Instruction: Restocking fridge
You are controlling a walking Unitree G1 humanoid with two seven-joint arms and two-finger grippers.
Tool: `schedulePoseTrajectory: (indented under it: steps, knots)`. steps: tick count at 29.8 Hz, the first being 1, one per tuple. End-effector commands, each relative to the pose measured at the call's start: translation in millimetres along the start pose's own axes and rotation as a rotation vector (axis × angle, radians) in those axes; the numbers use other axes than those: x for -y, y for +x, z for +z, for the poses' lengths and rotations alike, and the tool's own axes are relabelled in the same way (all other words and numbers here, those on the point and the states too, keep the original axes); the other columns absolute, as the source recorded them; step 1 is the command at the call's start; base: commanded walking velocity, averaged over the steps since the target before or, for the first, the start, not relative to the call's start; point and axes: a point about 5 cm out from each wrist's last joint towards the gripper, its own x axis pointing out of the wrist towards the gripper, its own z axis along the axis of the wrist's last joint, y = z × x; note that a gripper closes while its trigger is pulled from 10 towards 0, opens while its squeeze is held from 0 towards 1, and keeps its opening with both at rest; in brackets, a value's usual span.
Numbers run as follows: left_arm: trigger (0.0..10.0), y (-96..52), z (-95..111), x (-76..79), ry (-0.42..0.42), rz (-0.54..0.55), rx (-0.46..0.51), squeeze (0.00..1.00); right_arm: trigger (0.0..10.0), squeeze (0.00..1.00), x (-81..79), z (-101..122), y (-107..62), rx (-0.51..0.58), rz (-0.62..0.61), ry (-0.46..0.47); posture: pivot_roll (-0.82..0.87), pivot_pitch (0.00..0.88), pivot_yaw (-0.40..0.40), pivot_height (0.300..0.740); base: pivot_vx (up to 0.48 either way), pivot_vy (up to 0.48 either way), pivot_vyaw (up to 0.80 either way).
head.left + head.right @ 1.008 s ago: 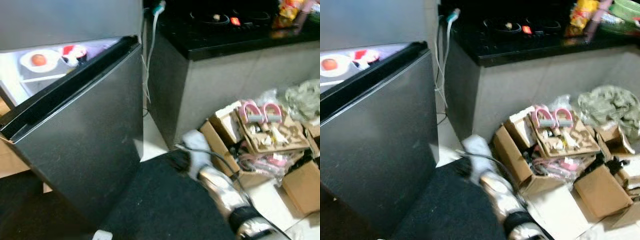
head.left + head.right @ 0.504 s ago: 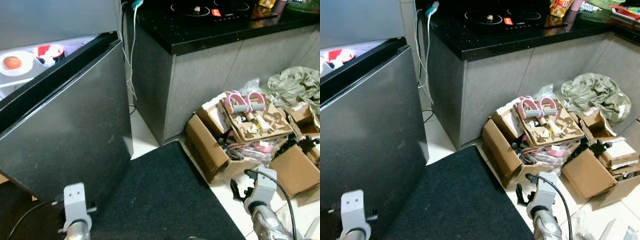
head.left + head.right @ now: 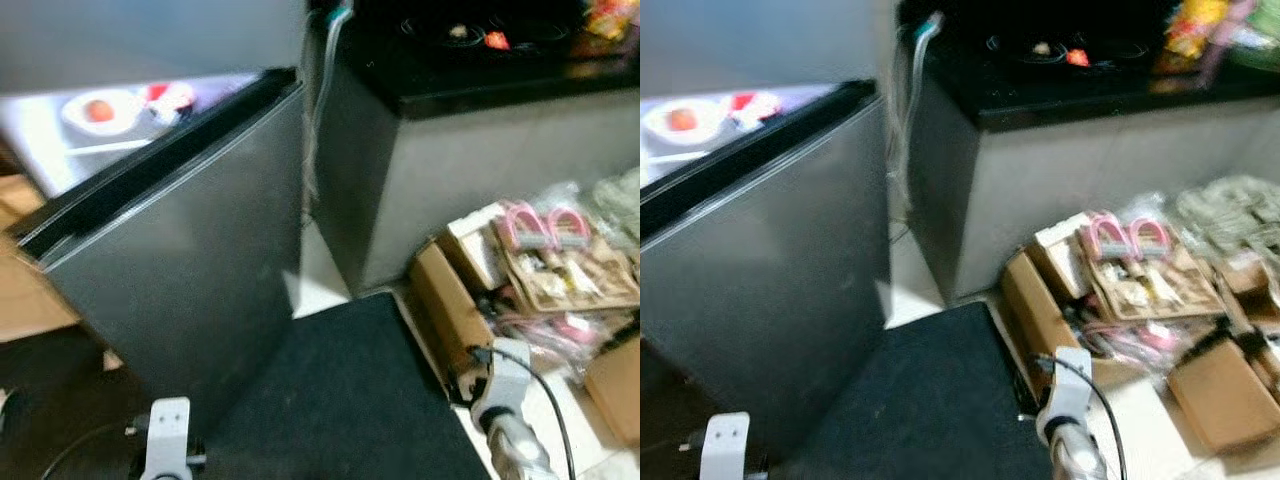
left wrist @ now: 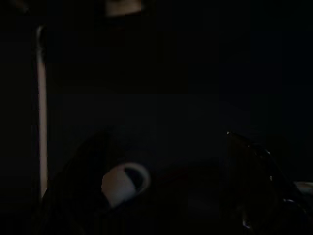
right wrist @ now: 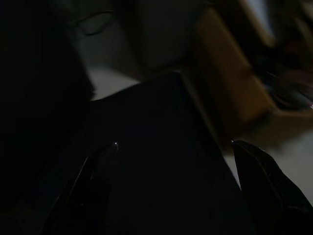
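The fridge stands at my left with its dark grey door (image 3: 180,270) ajar. Inside, on a lit shelf, sits a white bowl (image 3: 97,112) holding an orange fruit, and beside it a red and white item (image 3: 170,95). Both arms hang low: the left wrist (image 3: 168,440) shows at the bottom edge before the door, the right wrist (image 3: 500,385) beside the boxes. In the right wrist view my right gripper (image 5: 174,143) is open over the black mat, holding nothing. The left wrist view is very dark; my left gripper (image 4: 166,133) looks open, with a pale round shape (image 4: 122,181) near one finger.
A black mat (image 3: 350,390) covers the floor before me. A grey cabinet with a black hob counter (image 3: 480,60) stands right of the fridge, a white cable (image 3: 318,120) hanging between them. Open cardboard boxes (image 3: 450,310) full of clutter crowd the floor at right.
The picture has shifted right and blurred, so the camera turned left. The right arm, raised a second ago, has hung low since half a second ago. The fridge door stands as before.
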Motion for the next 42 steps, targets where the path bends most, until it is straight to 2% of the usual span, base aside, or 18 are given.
schedulePoseTrajectory:
  steps: [1, 42]
  knots:
    - [10.0, -1.0, -3.3, 3.5, 0.004, -0.014, -0.013, 0.0, 10.0, 0.0, 5.4, -2.6, -2.9, 0.002, -0.014, -0.009, -0.03, 0.056, -0.094, 0.74, 0.0, 0.0, 0.8]
    - [10.0, -0.6, -2.2, 6.7, 0.015, -0.022, -0.015, 0.0, 10.0, 0.0, 7.5, -7.5, -5.4, -0.007, -0.024, -0.039, -0.04, 0.056, -0.092, 0.74, 0.0, 0.0, 0.79]
